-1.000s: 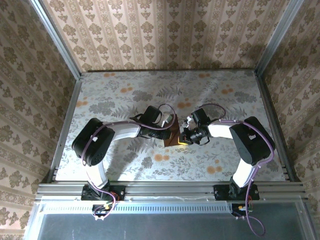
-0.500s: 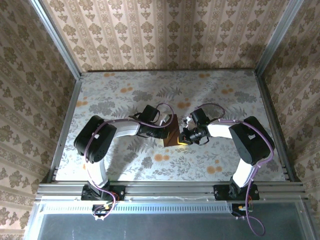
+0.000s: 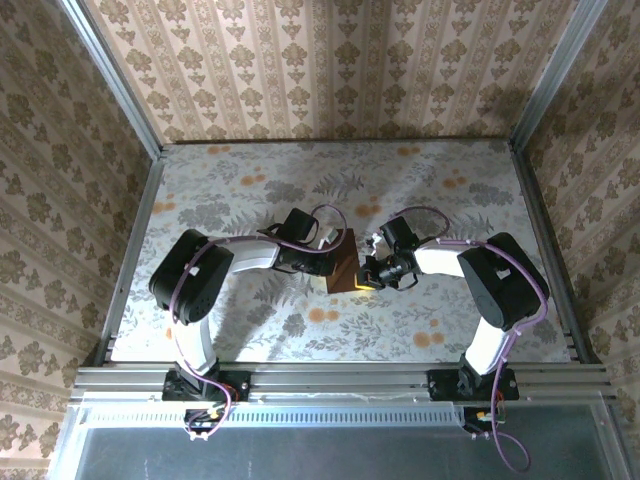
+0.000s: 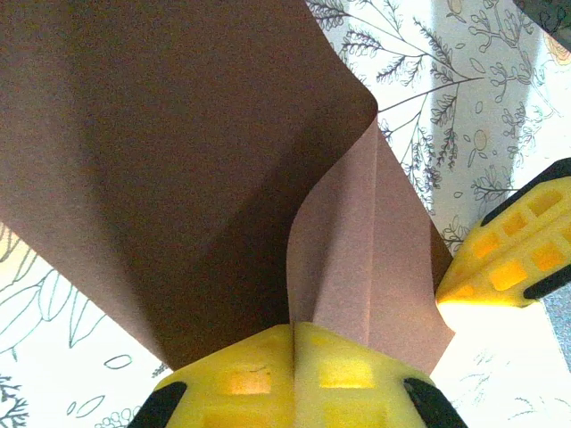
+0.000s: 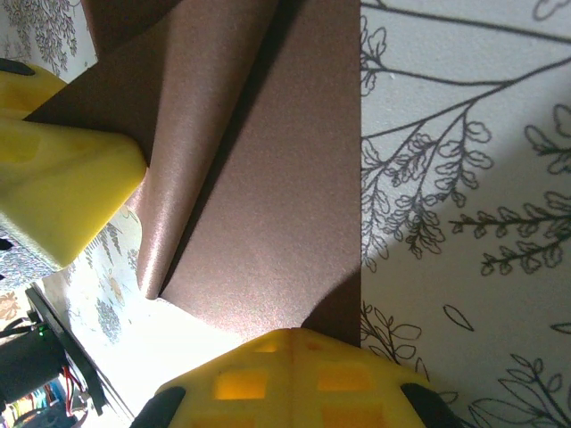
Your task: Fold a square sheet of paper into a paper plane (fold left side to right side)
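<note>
Paper comes first: one square sheet of paper (image 3: 343,262), dark reddish-brown and matte, lies at the middle of the worktop (image 3: 450,210), between my two grippers. From above it reads as a narrow dark band. Its long axis runs from the near side, where my bases are bolted, toward the far wall, leaning slightly to one side. It is partly folded. One layer lies flat on the fern print, and a second flap rises from it in a soft curl. A straight crease runs along that flap.

My left gripper (image 4: 294,334) has its yellow fingers pressed fully together. The edge of the raised flap runs straight into the seam between them, so I have the paper pinched there and lifted off the flat layer.

My right gripper (image 5: 294,337) is also fully closed, finger against finger. Its tips sit at the sheet's edge and touch the paper near a corner. I cannot tell whether they pinch that edge or only rest on it.

The two grippers come at the sheet from opposite sides and are very near each other, each one's yellow finger showing in the other's wrist view.

By count: one sheet, two arms, two grippers.
</note>
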### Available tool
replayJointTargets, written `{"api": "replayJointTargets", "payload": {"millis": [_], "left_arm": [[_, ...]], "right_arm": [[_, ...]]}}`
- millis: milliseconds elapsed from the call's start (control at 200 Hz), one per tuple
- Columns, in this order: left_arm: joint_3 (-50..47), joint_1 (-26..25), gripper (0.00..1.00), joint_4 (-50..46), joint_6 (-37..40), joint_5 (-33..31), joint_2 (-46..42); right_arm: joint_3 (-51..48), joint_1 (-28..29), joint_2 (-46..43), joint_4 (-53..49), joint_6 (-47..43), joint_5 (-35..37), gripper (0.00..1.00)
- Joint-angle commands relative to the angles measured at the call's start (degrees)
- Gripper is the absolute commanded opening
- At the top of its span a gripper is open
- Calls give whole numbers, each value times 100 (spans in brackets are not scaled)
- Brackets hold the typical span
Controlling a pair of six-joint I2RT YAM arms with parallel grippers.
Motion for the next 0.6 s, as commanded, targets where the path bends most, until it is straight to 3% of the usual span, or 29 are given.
{"api": "replayJointTargets", "payload": {"millis": [0,595], "left_arm": [[145,45,0,-78,166,-50,106],[158,71,0,5,188,-47,160]], "right_arm": [[-118,104,277,-659,-137,498,0],[-115,122,316,-695,-137,532,0]]}}
